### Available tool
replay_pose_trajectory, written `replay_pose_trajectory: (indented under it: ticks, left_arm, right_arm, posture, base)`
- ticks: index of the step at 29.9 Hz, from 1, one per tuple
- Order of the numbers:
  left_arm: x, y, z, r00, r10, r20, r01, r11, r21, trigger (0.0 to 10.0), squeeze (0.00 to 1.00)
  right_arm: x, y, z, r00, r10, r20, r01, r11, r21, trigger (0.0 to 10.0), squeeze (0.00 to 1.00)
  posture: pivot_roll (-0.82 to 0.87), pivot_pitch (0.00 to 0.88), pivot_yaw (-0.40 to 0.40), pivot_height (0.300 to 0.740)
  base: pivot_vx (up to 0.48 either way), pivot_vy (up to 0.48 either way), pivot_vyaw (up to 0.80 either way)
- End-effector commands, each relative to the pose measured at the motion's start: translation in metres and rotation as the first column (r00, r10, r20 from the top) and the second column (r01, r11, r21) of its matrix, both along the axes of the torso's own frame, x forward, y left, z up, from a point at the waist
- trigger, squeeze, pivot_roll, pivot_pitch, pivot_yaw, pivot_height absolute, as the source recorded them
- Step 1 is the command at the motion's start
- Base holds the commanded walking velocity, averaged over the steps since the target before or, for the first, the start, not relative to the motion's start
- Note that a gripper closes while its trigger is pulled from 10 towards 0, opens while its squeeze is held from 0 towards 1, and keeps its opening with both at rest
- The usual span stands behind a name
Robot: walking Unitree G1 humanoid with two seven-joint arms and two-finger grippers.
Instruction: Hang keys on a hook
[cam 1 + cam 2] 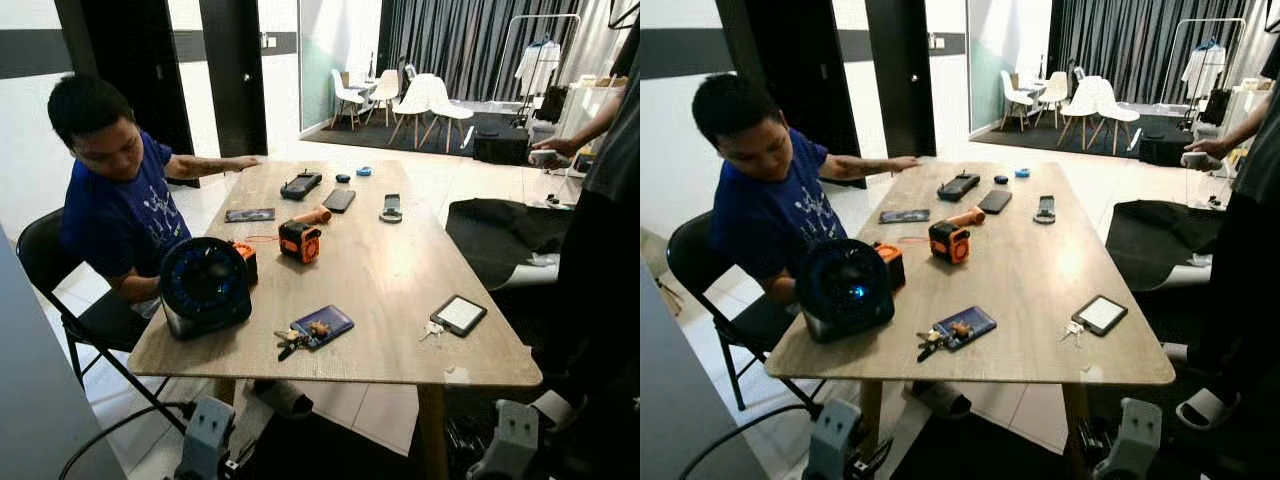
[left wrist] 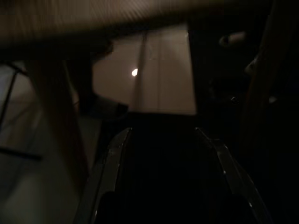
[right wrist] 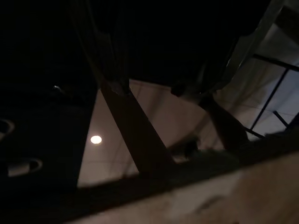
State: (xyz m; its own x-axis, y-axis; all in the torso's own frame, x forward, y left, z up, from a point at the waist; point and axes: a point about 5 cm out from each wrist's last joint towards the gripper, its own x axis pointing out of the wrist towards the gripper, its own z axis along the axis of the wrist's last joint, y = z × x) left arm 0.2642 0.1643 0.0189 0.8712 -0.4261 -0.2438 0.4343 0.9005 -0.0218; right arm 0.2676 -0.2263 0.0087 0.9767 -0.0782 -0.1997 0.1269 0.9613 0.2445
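A bunch of metal keys (image 1: 286, 341) is seen lying on the light wooden table (image 1: 400, 280), touching a blue card holder (image 1: 322, 325) near the front edge. The left gripper (image 2: 161, 154) is held below the tabletop, fingers spread wide. Whether the right gripper's fingers are parted cannot be told.
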Motion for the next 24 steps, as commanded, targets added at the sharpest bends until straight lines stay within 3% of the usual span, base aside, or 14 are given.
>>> replay_pose_trajectory:
  ticks: [1,5,10,11,12,15,17,18,24]
  left_arm:
    - [-0.005,-0.003,-0.003,0.999,-0.016,-0.029,0.015,0.999,-0.034,10.0,0.00]
    - [-0.014,0.000,-0.011,0.995,-0.075,-0.066,0.076,0.997,0.012,10.0,0.00]
    - [-0.024,0.003,-0.021,0.990,-0.096,-0.108,0.103,0.993,0.059,10.0,0.00]
    - [-0.031,0.006,-0.027,0.986,-0.093,-0.139,0.103,0.992,0.070,10.0,0.00]
    - [-0.031,0.006,-0.027,0.986,-0.093,-0.139,0.103,0.992,0.070,10.0,0.00]
    - [-0.041,0.011,-0.035,0.980,-0.093,-0.178,0.112,0.989,0.098,10.0,0.00]
    - [-0.041,0.011,-0.035,0.980,-0.093,-0.178,0.112,0.989,0.098,10.0,0.00]
    - [-0.046,0.013,-0.037,0.976,-0.097,-0.197,0.118,0.989,0.094,10.0,0.00]
    - [-0.051,0.015,-0.043,0.971,-0.093,-0.221,0.119,0.987,0.108,10.0,0.00]
  right_arm:
    - [-0.003,0.000,-0.002,1.000,-0.010,-0.002,0.010,1.000,0.017,10.0,0.00]
    - [-0.009,0.003,-0.010,0.999,-0.003,-0.037,0.004,1.000,0.027,10.0,0.00]
    - [-0.025,0.007,-0.030,0.986,0.023,-0.163,-0.020,1.000,0.018,10.0,0.00]
    - [-0.041,0.009,-0.044,0.970,0.027,-0.240,-0.023,1.000,0.018,10.0,0.00]
    - [-0.041,0.009,-0.044,0.970,0.027,-0.240,-0.023,1.000,0.018,10.0,0.00]
    - [-0.068,0.009,-0.064,0.934,0.012,-0.357,-0.008,1.000,0.013,10.0,0.00]
    - [-0.068,0.009,-0.064,0.934,0.012,-0.357,-0.008,1.000,0.013,10.0,0.00]
    - [-0.085,0.009,-0.075,0.907,0.004,-0.422,0.001,1.000,0.012,10.0,0.00]
    - [-0.109,0.008,-0.087,0.867,-0.003,-0.498,0.006,1.000,0.004,10.0,0.00]
  posture:
    - [0.05,0.021,0.026,0.740]
    - [0.05,0.022,0.024,0.740]
    - [0.05,0.022,0.023,0.740]
    - [0.05,0.023,0.020,0.740]
    - [0.05,0.023,0.020,0.740]
    - [0.05,0.023,0.020,0.740]
    - [0.05,0.023,0.020,0.740]
    - [0.05,0.022,0.020,0.740]
    - [0.05,0.021,0.024,0.740]
  base:
    - [0.000,0.000,0.00]
    - [0.000,0.000,0.00]
    - [0.000,0.000,0.00]
    - [0.000,0.000,0.00]
    - [0.000,0.000,0.00]
    - [0.000,0.000,0.00]
    - [0.000,0.000,0.00]
    - [0.000,0.000,0.00]
    - [0.000,0.000,0.00]
